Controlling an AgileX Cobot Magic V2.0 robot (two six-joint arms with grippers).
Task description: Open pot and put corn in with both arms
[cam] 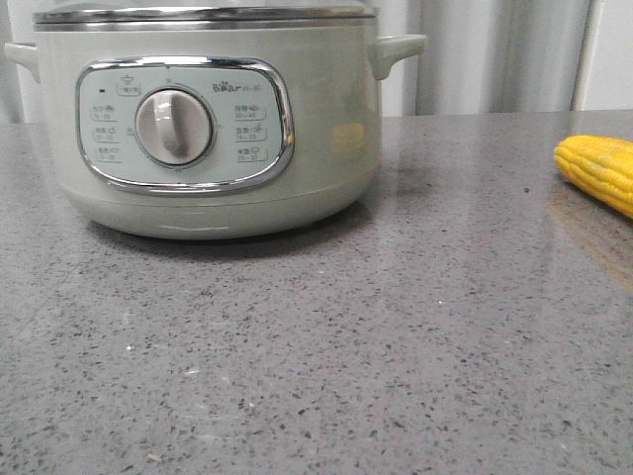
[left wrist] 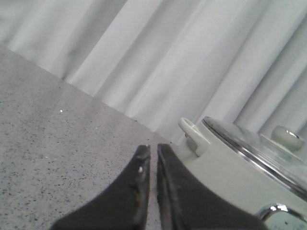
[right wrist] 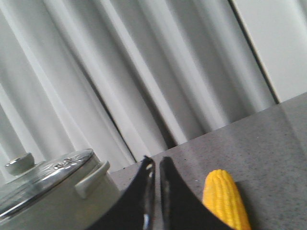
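The pale sage-green pot stands at the back left of the grey table, its dial panel facing me and its glass lid with a pale knob on top. The yellow corn lies at the right edge of the table. My left gripper is shut and empty, low beside the pot's side handle. My right gripper is shut and empty, between the pot and the corn. Neither gripper shows in the front view.
The speckled grey table stretches in front of the pot. White pleated curtains hang close behind the table's back edge, with a white panel at the right.
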